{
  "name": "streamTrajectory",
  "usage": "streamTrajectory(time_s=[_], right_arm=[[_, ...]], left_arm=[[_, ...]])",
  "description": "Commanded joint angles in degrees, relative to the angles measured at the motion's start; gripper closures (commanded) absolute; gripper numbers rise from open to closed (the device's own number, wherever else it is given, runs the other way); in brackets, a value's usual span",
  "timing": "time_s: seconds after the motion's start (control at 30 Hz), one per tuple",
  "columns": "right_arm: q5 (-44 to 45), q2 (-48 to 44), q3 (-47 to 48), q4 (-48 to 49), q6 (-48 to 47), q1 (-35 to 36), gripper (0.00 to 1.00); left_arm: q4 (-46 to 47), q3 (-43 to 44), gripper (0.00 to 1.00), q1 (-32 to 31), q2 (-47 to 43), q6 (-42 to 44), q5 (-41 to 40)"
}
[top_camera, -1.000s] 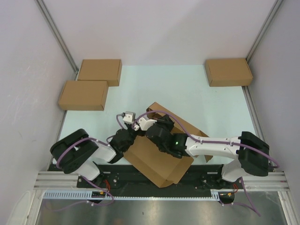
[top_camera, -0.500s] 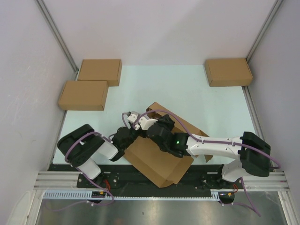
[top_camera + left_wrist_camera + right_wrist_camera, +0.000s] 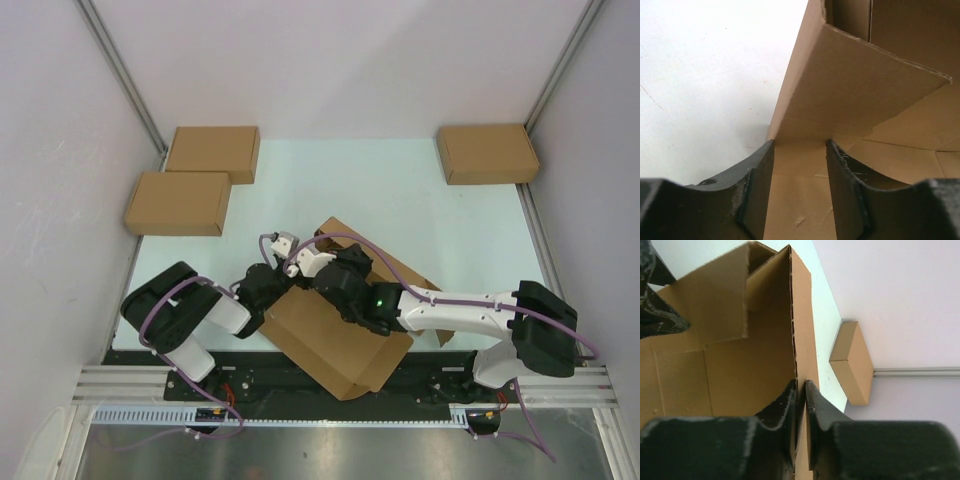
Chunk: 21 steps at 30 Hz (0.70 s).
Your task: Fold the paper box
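The paper box [image 3: 335, 340] is a brown cardboard piece lying slantwise at the table's near middle, with its walls partly raised. In the left wrist view a tilted flap [image 3: 855, 85] rises just beyond my left gripper [image 3: 799, 145]. That gripper's jaws stand apart over a flat panel and pinch nothing. In the top view the left gripper [image 3: 280, 290] sits at the box's left edge. My right gripper [image 3: 322, 272] reaches in from the right over the box. Its fingers [image 3: 801, 385] are nearly together on either side of an upright wall edge [image 3: 792, 315].
Two compact brown boxes [image 3: 212, 152] [image 3: 178, 202] lie at the back left and one [image 3: 487, 152] at the back right. One of them [image 3: 852, 365] shows beyond the right fingers. Grey walls with metal rails [image 3: 120, 75] enclose the table.
My left arm has drawn in toward the box's left edge and its jaws have narrowed. The right gripper has stayed on the wall edge, its fingers slightly eased.
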Motion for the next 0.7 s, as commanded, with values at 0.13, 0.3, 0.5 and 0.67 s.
streamTrajectory(time_s=[0.13,0.3,0.5,0.67], right_arm=[[-7.7,0.3,1.6,-4.8,5.2,0.7,0.77],[-6.7,-0.6,2.5,-4.3,4.8,0.3,0.69],[-7.3,-1.5,3.7,-4.5,4.5,-0.6,0.73],[-7.4,-2.1,4.0,-4.8,4.9,-0.9,0.73]], left_arm=[[26.1,2.5,0.51,0.8,-0.2,0.4,1.4],[26.1,2.2,0.5,0.7,-0.5,0.4,0.5],[26.1,2.2,0.49,0.9,-0.4,0.0,0.3],[26.1,2.6,0.48,0.9,-0.1,0.4,-0.5]])
